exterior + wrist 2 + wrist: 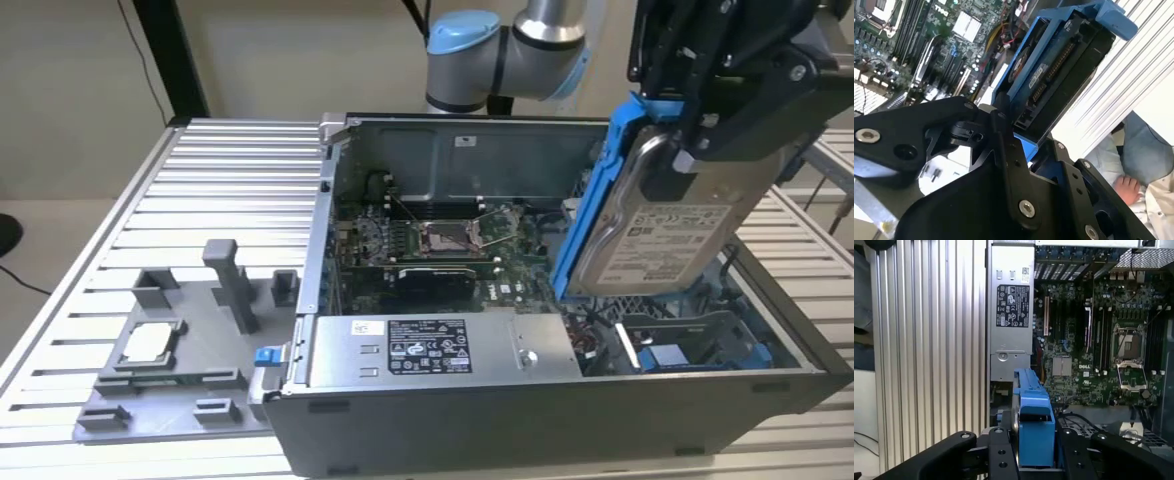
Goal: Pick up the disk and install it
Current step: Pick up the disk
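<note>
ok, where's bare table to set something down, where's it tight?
Free: ribbed table between the grey fixture and the far edge, at the exterior view's left of the computer case. Crowded: inside the case, with the claw holding the disk above.

In the exterior view the arm point(541, 25) enters at 12 o'clock, its grey tube and blue-capped joint point(467, 45) bent toward 3 o'clock. The black tool point(694, 140) sits at about 1 o'clock, pointing down toward 7 o'clock. It is clamped on the upper edge of the disk point(667, 225), which hangs tilted beneath it. In both wrist views the tool point(1024, 135) point(1036, 440) shows its black linkage fingers point(999, 450) pressed against either side of the disk's blue frame, jaws closed tight on it.
</note>
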You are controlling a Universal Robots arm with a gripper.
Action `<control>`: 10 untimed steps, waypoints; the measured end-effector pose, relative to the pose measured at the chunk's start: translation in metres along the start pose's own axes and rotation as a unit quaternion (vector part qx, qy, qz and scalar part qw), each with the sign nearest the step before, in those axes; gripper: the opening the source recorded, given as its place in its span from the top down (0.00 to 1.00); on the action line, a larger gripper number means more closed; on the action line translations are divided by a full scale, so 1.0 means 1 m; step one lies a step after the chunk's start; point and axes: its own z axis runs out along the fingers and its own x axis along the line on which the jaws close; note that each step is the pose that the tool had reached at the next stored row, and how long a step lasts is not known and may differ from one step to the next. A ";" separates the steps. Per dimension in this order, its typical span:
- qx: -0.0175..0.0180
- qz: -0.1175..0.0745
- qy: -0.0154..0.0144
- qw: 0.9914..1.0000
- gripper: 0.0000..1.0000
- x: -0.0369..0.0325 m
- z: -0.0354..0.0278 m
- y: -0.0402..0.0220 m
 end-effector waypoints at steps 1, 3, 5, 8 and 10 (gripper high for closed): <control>0.000 0.000 0.000 1.000 1.00 0.0018 0.0000 -0.0025; 0.000 0.000 0.000 1.000 1.00 0.0045 -0.0001 -0.0067; 0.000 0.000 0.000 1.000 1.00 0.0070 -0.0001 -0.0107; 0.000 0.000 0.000 1.000 1.00 0.0100 -0.0002 -0.0171; 0.000 0.000 0.000 1.000 1.00 0.0111 -0.0002 -0.0207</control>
